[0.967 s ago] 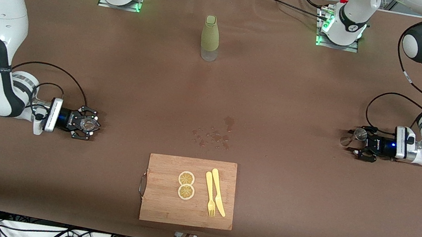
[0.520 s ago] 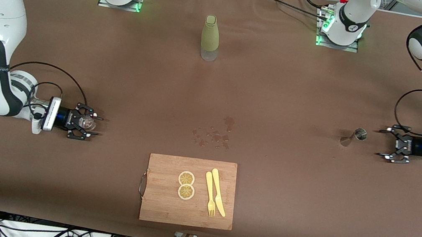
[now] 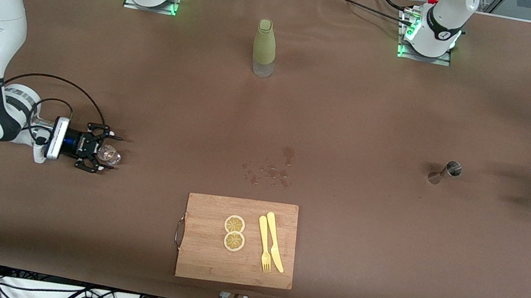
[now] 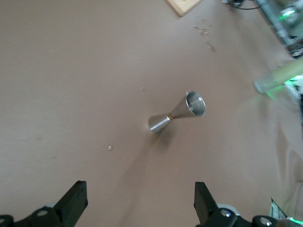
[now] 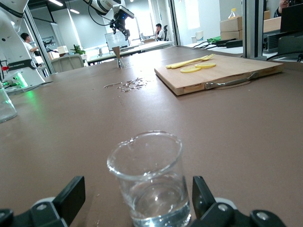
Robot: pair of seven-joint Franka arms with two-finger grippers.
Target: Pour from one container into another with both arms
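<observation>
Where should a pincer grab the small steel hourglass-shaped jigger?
Grip the small steel hourglass-shaped jigger at its narrow waist, coming in level from the left arm's end of the table. It stands upright on the brown table, and its flared cones would likely let fingers slip anywhere else.

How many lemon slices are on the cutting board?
2. Both lie on the wooden cutting board, beside the yellow fork: one lemon slice farther from the front camera, the other lemon slice touching it, nearer. None seems hidden.
</observation>
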